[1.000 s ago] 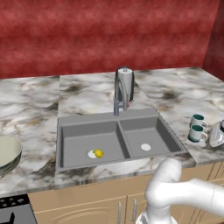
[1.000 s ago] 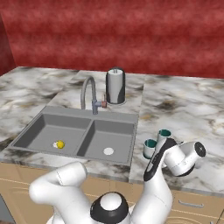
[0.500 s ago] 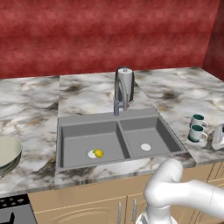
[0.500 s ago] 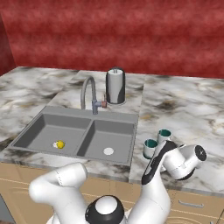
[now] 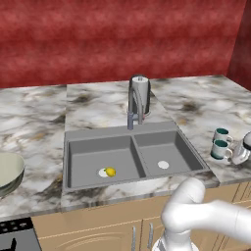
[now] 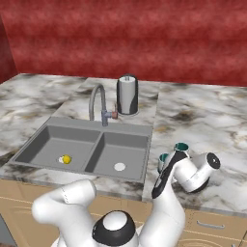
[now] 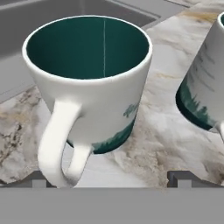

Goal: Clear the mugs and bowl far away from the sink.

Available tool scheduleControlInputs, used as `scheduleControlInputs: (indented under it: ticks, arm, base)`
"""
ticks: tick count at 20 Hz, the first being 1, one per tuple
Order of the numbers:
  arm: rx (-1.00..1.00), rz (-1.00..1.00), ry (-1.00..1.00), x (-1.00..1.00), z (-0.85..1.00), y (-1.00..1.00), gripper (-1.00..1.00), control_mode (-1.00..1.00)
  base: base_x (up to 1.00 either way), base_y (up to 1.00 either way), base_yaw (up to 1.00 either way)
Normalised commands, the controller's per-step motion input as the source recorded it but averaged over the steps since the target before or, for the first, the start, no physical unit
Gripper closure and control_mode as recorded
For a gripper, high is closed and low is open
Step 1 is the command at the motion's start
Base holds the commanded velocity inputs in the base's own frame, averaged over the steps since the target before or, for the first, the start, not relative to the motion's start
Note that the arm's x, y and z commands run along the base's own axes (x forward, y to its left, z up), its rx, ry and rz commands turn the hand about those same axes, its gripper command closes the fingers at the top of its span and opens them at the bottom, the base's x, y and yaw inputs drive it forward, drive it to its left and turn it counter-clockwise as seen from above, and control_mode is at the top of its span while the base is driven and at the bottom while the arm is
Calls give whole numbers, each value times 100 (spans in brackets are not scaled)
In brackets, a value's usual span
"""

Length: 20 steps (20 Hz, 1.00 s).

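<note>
Hand view looks down on the near mug (image 7: 89,83) standing upright on the marble counter (image 7: 166,135) right of the sink (image 5: 132,152), its handle toward the wide-open gripper (image 7: 111,178), the second mug (image 7: 205,83) just beside it; the left base view shows the bowl (image 5: 7,171) far left

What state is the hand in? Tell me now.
Hand: open, holding nothing; its fingertips sit just short of the near mug, the handle facing it.

marble counter (image 5: 196,105), two mugs (image 5: 221,142), bowl (image 5: 7,171), paper-towel roll (image 5: 140,94)
</note>
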Motion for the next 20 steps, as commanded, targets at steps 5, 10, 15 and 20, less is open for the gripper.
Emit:
scheduleControlInputs:
  ticks: [5, 10, 15, 20]
  arm:
    - [0, -8, 11, 22, 7, 13, -100, -100]
    - [0, -7, 10, 24, 0, 12, -100, -100]
    - [0, -4, 4, 5, 0, 13, -100, -100]
    - [0, 0, 0, 0, 0, 0, -100, -100]
  base:
    - [0, 0, 0]
    - [0, 0, 0]
    - [0, 0, 0]
    - [0, 0, 0]
